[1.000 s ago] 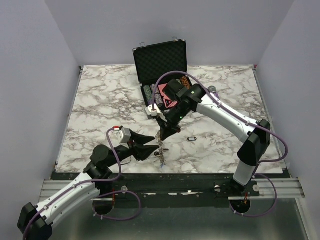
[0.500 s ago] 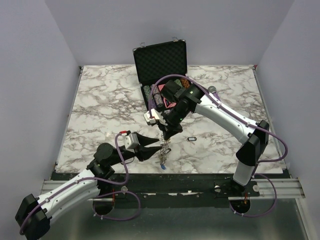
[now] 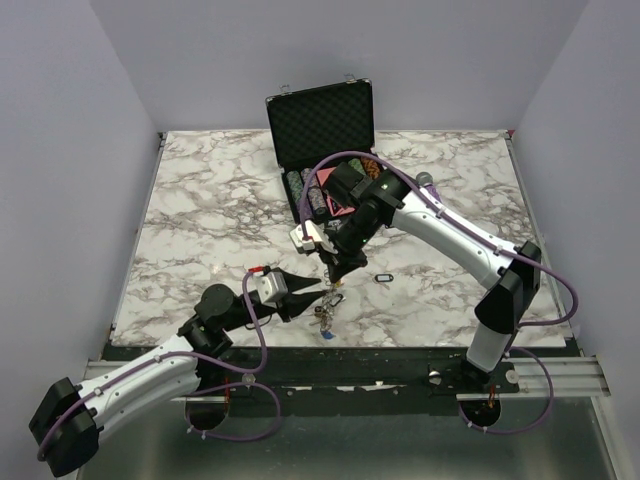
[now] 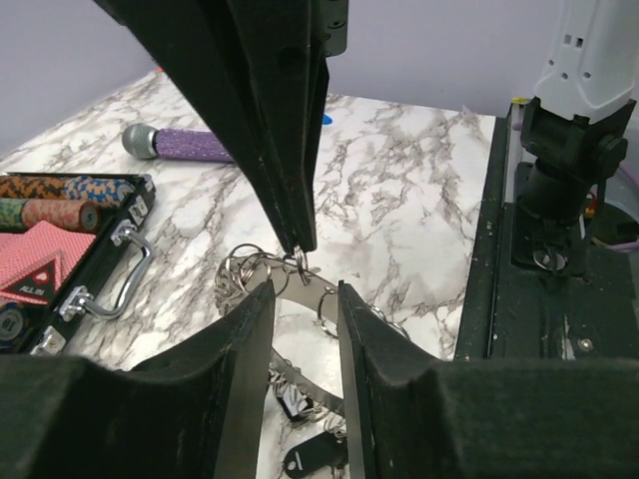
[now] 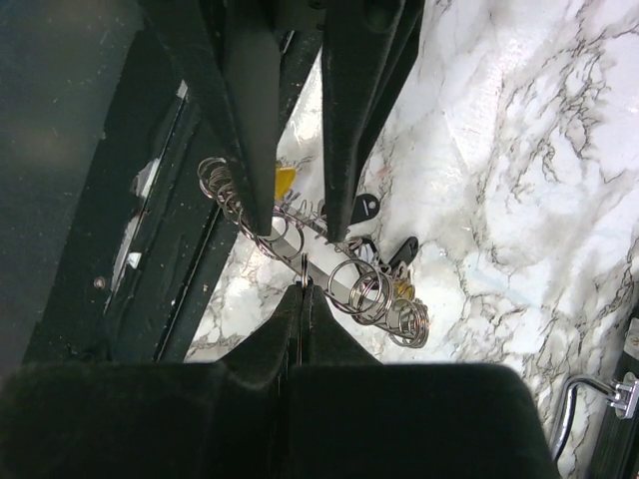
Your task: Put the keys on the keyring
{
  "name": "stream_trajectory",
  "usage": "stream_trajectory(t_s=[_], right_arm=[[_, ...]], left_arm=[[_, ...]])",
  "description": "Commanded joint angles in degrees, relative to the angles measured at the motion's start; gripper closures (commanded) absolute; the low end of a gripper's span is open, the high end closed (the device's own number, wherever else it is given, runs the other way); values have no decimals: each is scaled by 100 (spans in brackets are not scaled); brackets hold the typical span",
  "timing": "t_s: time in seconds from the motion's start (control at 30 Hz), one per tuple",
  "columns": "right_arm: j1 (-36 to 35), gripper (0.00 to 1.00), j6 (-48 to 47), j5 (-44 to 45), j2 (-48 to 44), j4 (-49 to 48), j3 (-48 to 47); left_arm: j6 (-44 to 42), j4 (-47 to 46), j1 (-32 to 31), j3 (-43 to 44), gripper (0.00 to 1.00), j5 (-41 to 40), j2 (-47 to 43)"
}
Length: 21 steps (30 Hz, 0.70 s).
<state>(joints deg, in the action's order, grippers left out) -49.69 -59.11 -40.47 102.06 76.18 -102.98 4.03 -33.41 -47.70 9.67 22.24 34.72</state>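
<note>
Left arm has pushed in to the right. The left gripper jaws have narrowed but stay apart, straddling the keyring, with no firm pinch seen. Right gripper is pressed together on one small loop, dangling the keyring well above the marble table. Close the left squarely on the band and avoid the hanging keys. A loose key lies nearby.

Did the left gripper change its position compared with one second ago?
Yes. In the top view the left gripper has shifted to the right, closer to the small black key that lies alone on the table.
</note>
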Motion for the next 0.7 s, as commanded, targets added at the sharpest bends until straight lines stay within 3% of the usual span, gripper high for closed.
stream_trajectory(t_s=[0.0,0.67], right_arm=[[-32,100,-180,-312,-292,46,15],[-32,99,-118,-594,-11,37,-152]], left_arm=[[-254,-25,-29,123,61,-325,-36],[-96,-403,-29,132,72,52,237]])
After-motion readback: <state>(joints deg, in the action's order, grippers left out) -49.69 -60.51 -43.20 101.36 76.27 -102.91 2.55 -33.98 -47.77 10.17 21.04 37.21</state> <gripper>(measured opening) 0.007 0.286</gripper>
